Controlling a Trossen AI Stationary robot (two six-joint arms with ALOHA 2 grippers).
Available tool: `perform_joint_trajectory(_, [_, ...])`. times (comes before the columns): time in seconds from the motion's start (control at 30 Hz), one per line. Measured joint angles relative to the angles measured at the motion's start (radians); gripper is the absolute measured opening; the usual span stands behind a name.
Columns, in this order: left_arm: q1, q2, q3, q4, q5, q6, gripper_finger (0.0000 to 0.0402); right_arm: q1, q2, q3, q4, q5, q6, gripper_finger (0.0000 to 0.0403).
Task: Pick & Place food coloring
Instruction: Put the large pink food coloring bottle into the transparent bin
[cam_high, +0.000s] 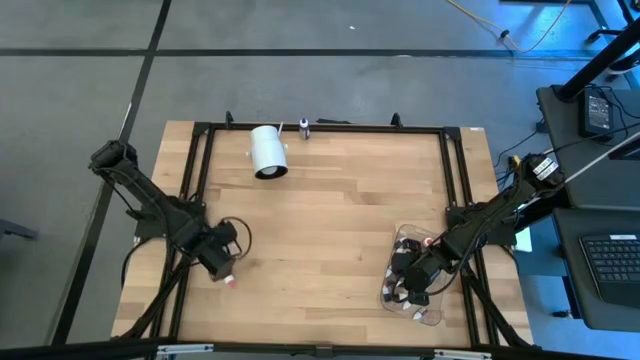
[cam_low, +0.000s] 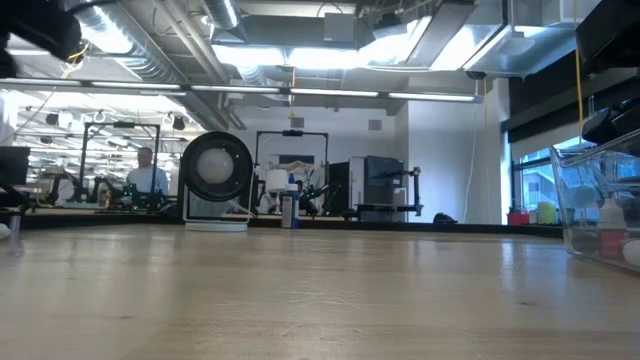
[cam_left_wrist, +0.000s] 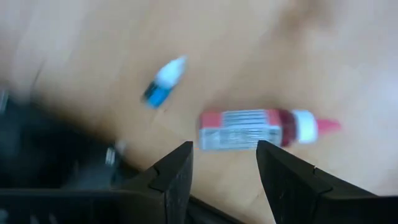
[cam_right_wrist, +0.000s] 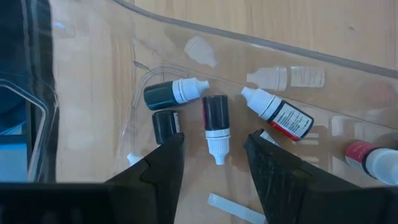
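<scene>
A red food coloring bottle (cam_left_wrist: 242, 129) with a white cap and red tip lies on its side on the wooden table, near the front left (cam_high: 231, 281). A small blue bottle (cam_left_wrist: 163, 83) lies a little beyond it. My left gripper (cam_left_wrist: 224, 158) (cam_high: 225, 268) hangs open just above the red bottle, pointing down, one finger on either side of its label end. At the front right, my right gripper (cam_right_wrist: 214, 155) (cam_high: 408, 283) hangs open over a clear container (cam_right_wrist: 249, 40). Several bottles lie on its floor. A dark one with a white cap (cam_right_wrist: 215, 127) lies between the fingertips.
A large white cylinder (cam_high: 268, 152) lies on its side at the far middle of the table, with one small bottle (cam_high: 304, 127) standing at the far edge beside it. Black frame rails (cam_high: 195, 180) run along the table's sides. The wooden middle (cam_high: 330, 230) is bare.
</scene>
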Motion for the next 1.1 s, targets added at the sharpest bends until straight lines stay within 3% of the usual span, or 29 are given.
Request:
perform_joint_trajectory(0.13, [-0.037,0.019,0.001,0.105,0.014,0.384,0.0169,0.000,0.000,0.000,0.000,0.000,0.000,0.0177])
perform_joint_trajectory(0.23, [-0.063,0.060,0.001,0.147,0.020,0.556,0.0170,0.000,0.000,0.000,0.000,0.000,-0.003,0.0177])
perform_joint_trajectory(0.7, [-0.111,0.371,0.003,0.148,0.045,0.770,0.0169,-0.001,0.000,0.000,0.004,0.000,-0.020,0.0177])
perform_joint_trajectory(1.1, [-0.111,0.435,0.001,0.205,-0.003,0.688,0.0177,-0.010,0.000,0.000,0.004,0.000,-0.020,0.0177])
